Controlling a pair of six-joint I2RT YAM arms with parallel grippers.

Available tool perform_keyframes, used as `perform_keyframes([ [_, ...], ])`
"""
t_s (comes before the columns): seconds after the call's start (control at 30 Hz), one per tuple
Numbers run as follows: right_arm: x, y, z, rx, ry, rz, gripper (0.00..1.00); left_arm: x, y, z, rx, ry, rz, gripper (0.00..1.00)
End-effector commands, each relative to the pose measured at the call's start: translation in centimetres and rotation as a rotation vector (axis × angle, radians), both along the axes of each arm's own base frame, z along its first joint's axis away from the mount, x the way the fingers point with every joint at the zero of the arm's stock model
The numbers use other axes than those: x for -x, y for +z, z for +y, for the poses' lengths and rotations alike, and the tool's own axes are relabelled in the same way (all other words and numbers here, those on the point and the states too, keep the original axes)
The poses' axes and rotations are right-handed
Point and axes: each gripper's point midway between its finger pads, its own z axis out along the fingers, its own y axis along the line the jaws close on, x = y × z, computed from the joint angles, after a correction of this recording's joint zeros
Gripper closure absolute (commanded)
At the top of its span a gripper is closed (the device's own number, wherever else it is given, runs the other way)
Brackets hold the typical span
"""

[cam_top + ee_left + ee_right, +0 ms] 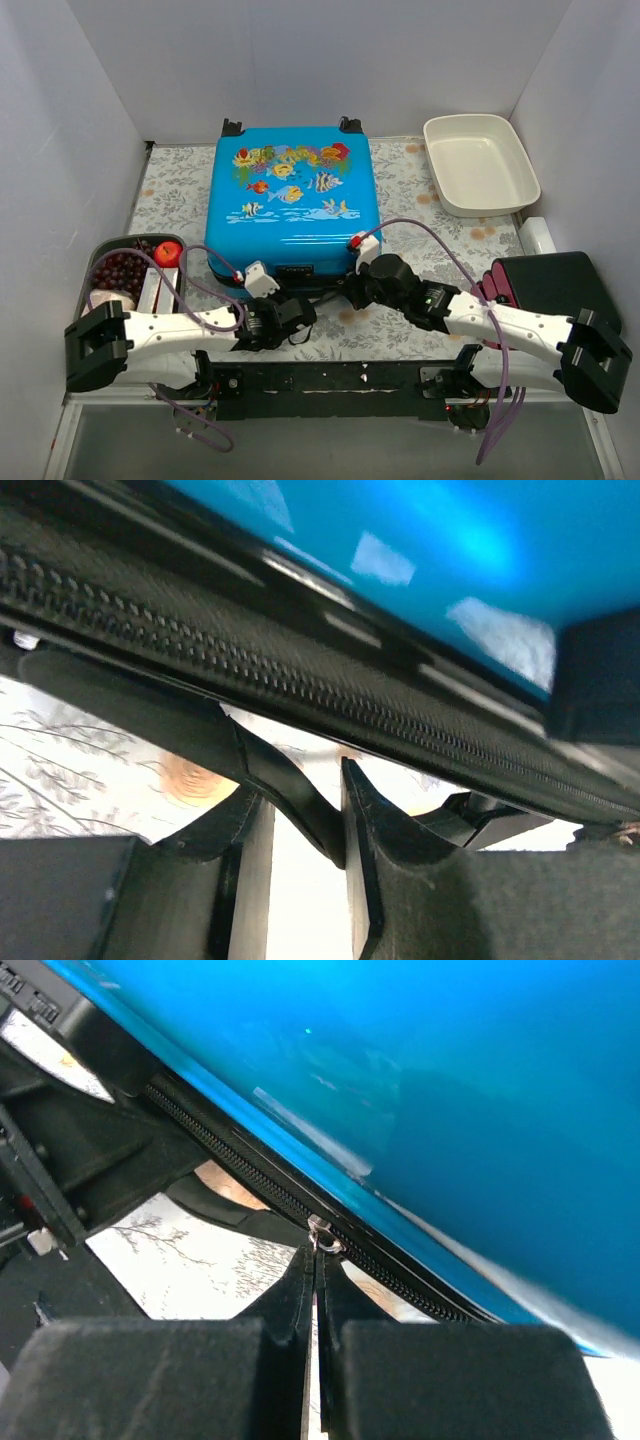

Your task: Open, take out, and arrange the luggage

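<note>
The luggage (290, 195), a bright blue fish-print suitcase, lies flat and closed in the middle of the table. Its black zipper band shows in the left wrist view (300, 685) and in the right wrist view (250, 1175). My right gripper (352, 290) is at the suitcase's front edge, shut (317, 1255) on the pull of the metal zipper slider (323, 1238). My left gripper (303, 308) is also at the front edge, to the left. It is nearly shut, and a black strap (290, 790) hangs between its fingers, touching the right one.
A white tub (480, 165) stands at the back right. A flat black case (545, 285) lies at the right. A tray (105, 250) at the left holds grapes (120, 270) and a red fruit (168, 252).
</note>
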Motion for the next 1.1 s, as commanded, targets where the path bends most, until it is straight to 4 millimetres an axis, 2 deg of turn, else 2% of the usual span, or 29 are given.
perform_keyframes([
  [0.0, -4.2, 3.3, -1.6, -0.101, -0.112, -0.161, 0.99, 7.8, -1.4, -7.9, 0.135, -0.169, 0.286, 1.0],
  [0.03, -3.2, 3.2, -0.8, -0.118, -0.032, -0.159, 0.99, 7.4, 0.1, -10.0, 0.16, -0.185, 0.261, 1.0],
  [0.07, -2.8, 3.3, -0.3, -0.11, 0.023, -0.177, 0.99, 7.1, 0.4, -10.8, 0.145, -0.205, 0.245, 1.0],
  [0.1, -2.7, 3.0, -0.1, -0.104, 0.04, -0.169, 0.99, 7.1, -0.2, -11.5, 0.116, -0.212, 0.246, 1.0],
  [0.13, -2.3, 3.1, 0.4, -0.107, 0.076, -0.166, 0.99, 6.9, 0.3, -12.4, 0.122, -0.225, 0.235, 1.0],
  [0.2, -2.5, 2.5, 0.3, -0.087, 0.072, -0.163, 0.99, 6.8, 1.7, -14.5, 0.156, -0.261, 0.213, 1.0],
  [0.27, -3.1, 1.9, -0.6, -0.057, 0.023, -0.16, 0.99, 7.1, 1.8, -15.6, 0.161, -0.289, 0.223, 1.0],
  [0.3, -3.2, 1.8, -0.9, -0.053, 0.008, -0.155, 0.99, 7.2, 1.8, -15.8, 0.151, -0.303, 0.222, 0.78],
  [0.37, -3.4, 0.9, -2.0, -0.033, -0.027, -0.122, 0.99, 7.4, 1.7, -15.3, 0.135, -0.307, 0.226, 0.5],
  [0.43, -3.8, 0.7, -3.1, -0.03, -0.063, -0.111, 0.99, 7.7, 1.2, -14.0, 0.106, -0.305, 0.229, 0.15],
  [0.47, -3.9, 0.2, -3.8, -0.023, -0.09, -0.087, 0.99, 7.9, 1.9, -13.3, 0.117, -0.309, 0.223, 0.09],
  [0.5, -3.8, -0.2, -4.5, -0.018, -0.106, -0.077, 0.99, 8.2, 1.4, -12.0, 0.088, -0.313, 0.232, 0.07],
  [0.57, -4.4, -0.7, -5.9, -0.014, -0.157, -0.06, 0.99, 8.6, 1.7, -10.8, 0.043, -0.372, 0.213, 0.02],
  [0.7, -5.7, -1.6, -8.7, 0.016, -0.252, -0.045, 0.99, 10.1, 4.3, -9.6, -0.078, -0.614, 0.161, 0.02],
  [0.8, -7.2, -1.7, -10.2, 0.019, -0.308, -0.054, 0.99, 12.2, 6.6, -9.7, -0.079, -0.77, 0.14, 0.02],
  [0.83, -8.0, -1.4, -10.6, 0.004, -0.328, -0.066, 0.99, 12.8, 8.3, -10.0, -0.031, -0.81, 0.117, 0.02],
  [0.93, -9.6, -0.9, -11.7, 0.017, -0.368, -0.086, 0.99, 14.6, 11.3, -11.5, 0.026, -0.948, 0.042, 0.02],
  [0.97, -10.0, -0.9, -12.1, 0.032, -0.38, -0.088, 0.99, 14.7, 12.8, -12.0, 0.049, -0.96, 0.02, 0.02],
  [1.03, -10.8, -0.9, -13.4, 0.07, -0.42, -0.1, 0.99, 14.3, 14.0, -12.1, 0.045, -0.961, -0.018, 0.02],
  [1.07, -11.3, -0.4, -13.8, 0.078, -0.428, -0.112, 0.99, 13.0, 15.5, -11.8, 0.032, -0.901, -0.059, 0.02],
])
